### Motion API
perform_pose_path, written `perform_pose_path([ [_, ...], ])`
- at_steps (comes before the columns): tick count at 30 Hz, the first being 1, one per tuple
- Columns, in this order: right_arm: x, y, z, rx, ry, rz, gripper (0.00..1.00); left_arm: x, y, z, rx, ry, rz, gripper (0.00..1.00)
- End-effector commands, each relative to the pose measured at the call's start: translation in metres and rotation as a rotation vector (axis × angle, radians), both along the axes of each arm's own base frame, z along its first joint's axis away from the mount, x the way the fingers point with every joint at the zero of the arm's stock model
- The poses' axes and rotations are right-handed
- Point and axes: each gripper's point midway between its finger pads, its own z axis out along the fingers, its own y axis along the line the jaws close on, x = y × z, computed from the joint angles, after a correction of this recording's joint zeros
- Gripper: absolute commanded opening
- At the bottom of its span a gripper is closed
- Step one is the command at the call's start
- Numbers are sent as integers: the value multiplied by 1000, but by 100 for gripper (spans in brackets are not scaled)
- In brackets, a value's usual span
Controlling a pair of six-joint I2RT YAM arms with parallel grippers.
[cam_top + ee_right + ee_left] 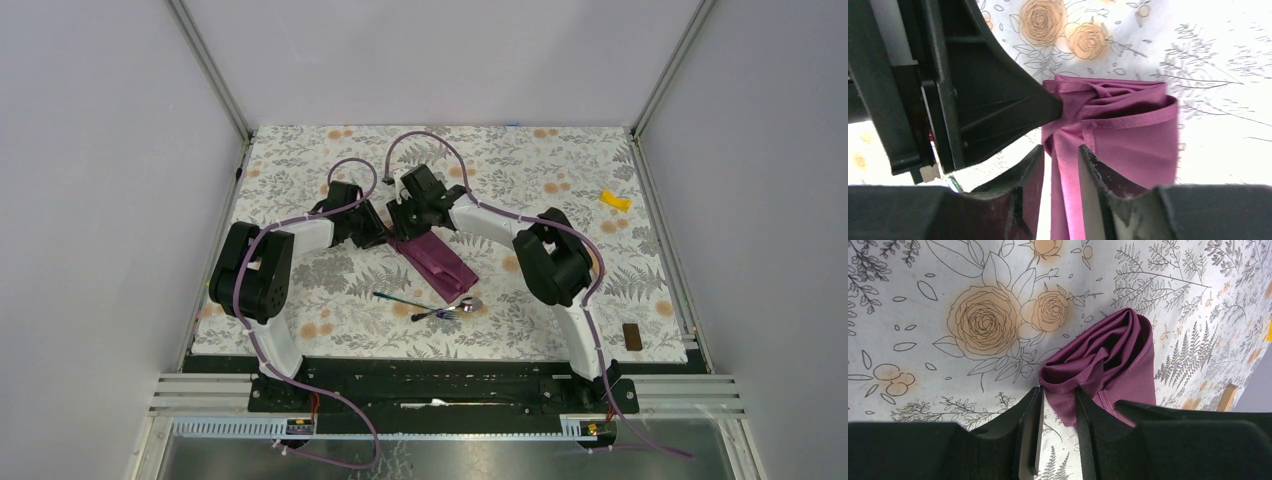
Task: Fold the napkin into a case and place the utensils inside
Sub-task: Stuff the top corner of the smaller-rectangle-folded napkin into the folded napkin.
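Gripping napkin point(437, 258): neither claw | spoon point(462, 306) just beside | yellow piece point(615, 201) apart

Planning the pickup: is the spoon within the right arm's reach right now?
Probably not yet: the right end effector is open over the napkin; otherwise the spoon lies uncovered nearby.

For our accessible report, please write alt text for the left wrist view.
The black left pincer, at the bottom of the picture, is part open at the near edge of a folded dark purple napkin. The napkin lies on a white tablecloth printed with orange roses and grey ferns.
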Motion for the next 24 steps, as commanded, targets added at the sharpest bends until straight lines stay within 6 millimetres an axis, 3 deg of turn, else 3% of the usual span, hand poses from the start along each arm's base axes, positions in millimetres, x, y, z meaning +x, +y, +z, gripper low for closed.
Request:
perform_pose_path([
  [1,16,-18,38,-62,-155,25,44,3,-6,9,-25,-44,-22,34],
  [5,19,-24,21,-123,-169,60,50,6,-7,9,-33,-59,-20,34],
  [11,22,-16,4,-155,-172,74,45,6,-7,10,-33,-63,-21,34],
  [24,23,-9,-20,-190,-180,86,46,7,-8,11,-38,-64,-22,34],
])
